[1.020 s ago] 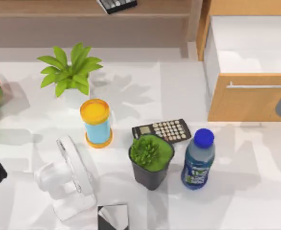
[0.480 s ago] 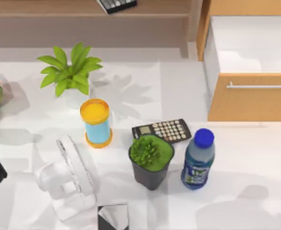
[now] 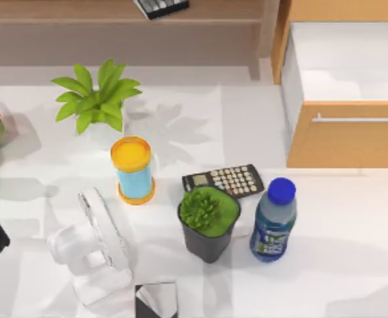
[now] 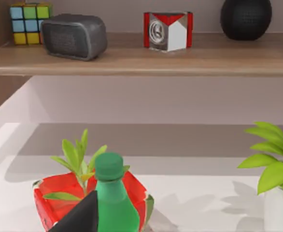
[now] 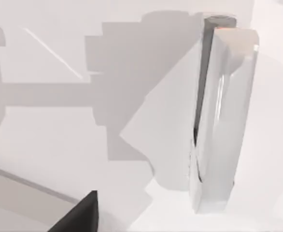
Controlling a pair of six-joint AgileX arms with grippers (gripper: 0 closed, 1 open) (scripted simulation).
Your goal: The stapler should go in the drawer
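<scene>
Right claw [image 5: 79, 213] shows as one dark tip at the edge of the right wrist view, over white tabletop, and whether it is apart or together cannot be told. Near it lies the stapler [image 5: 221, 116], a long, narrow white body with a dark slit along its length and a grey metal end at the far end from the claw. The left claw [image 4: 81, 216] hangs at the table's left side just beside a green bottle [image 4: 113, 203] and a red pot [image 4: 52, 200] holding a small plant; its state cannot be told either. In the top view the drawer [image 3: 346, 142] stands pulled open at the far right, its silver handle [image 3: 356, 119] running left to right and its white-grey inside [image 3: 346, 63] showing. Bare table [image 3: 353, 218] lies in front of it, right of the blue-capped bottle [image 3: 273, 222]. A calculator [image 3: 224, 180] lies beside a black pot [image 3: 207, 240] of greenery.
</scene>
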